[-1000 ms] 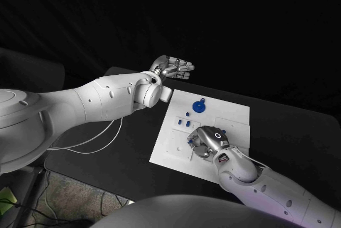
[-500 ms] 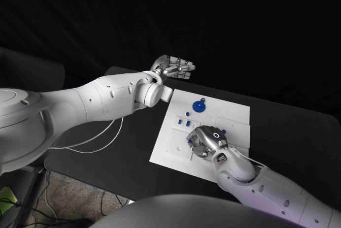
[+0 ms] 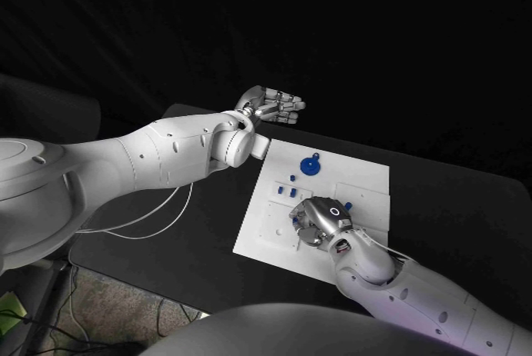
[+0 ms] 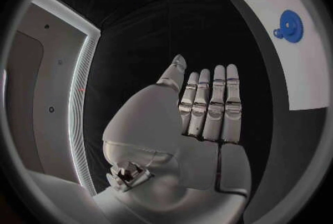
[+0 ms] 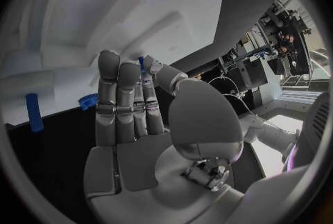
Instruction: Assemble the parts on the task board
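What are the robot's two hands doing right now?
Left hand: open, fingers straight, holding nothing.
Right hand: pinching a small blue part over the task board.

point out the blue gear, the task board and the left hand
blue gear [image 3: 311, 167], head view, its round face
task board [image 3: 360, 176], head view, bare far corner
left hand [image 4: 208, 110], left wrist view, its straight fingers

I see the task board [image 3: 366, 175] in the middle of the table [image 3: 466, 210], with a gear-shaped part [image 3: 310, 166] near its far edge. My right hand [image 3: 319, 221] sits over the board's middle, nearer me than that part. My left hand [image 3: 271, 105] hangs beyond the board's far left corner, off the board.
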Controlling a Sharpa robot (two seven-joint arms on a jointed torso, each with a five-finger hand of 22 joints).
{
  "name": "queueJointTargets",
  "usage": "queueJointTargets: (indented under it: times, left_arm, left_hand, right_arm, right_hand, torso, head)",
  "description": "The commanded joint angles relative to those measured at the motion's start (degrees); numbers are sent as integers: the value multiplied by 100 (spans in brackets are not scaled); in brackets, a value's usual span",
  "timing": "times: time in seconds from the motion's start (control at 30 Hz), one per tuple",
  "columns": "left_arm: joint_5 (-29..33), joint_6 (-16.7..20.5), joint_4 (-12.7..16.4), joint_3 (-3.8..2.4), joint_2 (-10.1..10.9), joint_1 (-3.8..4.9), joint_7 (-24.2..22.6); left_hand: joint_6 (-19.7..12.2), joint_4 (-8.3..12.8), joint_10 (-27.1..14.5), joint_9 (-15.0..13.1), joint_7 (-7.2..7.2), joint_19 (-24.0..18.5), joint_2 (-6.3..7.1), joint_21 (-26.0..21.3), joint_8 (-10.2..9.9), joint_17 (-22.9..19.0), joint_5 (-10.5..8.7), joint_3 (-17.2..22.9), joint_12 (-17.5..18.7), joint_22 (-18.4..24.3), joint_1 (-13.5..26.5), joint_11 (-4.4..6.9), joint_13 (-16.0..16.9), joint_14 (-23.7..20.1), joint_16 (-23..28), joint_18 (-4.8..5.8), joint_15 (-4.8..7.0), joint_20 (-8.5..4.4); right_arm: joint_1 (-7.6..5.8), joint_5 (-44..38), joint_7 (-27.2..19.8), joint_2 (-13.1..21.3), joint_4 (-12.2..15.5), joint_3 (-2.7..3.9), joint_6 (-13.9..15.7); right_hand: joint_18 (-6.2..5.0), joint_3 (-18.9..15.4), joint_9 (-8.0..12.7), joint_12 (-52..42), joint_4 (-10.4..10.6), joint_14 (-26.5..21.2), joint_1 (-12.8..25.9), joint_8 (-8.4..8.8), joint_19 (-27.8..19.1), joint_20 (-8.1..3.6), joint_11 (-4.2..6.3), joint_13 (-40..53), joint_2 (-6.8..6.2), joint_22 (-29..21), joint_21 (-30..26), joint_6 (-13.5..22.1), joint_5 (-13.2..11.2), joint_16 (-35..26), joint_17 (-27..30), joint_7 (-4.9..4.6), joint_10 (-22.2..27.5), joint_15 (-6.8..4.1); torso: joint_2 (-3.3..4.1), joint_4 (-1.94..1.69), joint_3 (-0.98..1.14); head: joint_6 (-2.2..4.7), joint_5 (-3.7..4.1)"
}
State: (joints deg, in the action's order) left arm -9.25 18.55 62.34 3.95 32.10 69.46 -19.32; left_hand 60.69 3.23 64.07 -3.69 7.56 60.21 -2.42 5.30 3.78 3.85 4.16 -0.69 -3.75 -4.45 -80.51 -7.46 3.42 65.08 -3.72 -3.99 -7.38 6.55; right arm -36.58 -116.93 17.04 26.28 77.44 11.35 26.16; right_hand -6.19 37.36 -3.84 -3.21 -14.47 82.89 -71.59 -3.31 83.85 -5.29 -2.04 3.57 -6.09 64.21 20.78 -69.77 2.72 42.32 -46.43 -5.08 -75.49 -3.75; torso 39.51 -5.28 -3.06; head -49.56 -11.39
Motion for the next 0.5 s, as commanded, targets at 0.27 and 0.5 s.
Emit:
queueJointTargets:
  times: [0.27,0.5]
  left_arm:
    - [18,-142,3,-6,-5,14,5]
    - [15,-155,5,-5,10,16,13]
  left_hand:
    - [4,-39,9,-2,10,18,-9,22,-14,-3,-28,-11,30,12,-42,3,-5,-43,23,-69,2,18]
    - [4,-39,9,-2,10,18,-9,22,-14,-3,-28,-11,30,12,-42,3,-5,-43,23,-69,2,18]
  right_arm:
    - [5,212,-8,24,-24,-47,-101]
    - [4,291,-29,93,141,-52,143]
  right_hand:
    - [-288,-21,14,-21,245,-65,235,-26,202,230,-263,-14,-657,-168,-255,538,30,7,149,-137,922,215]
    - [-412,-482,17,-24,350,-118,1,-25,218,324,-333,-12,-742,-330,-398,685,42,39,344,-68,1227,282]
  torso:
    - [2,4,5]
    - [1,6,10]
  head:
    - [-4,-2]
    - [-2,10]
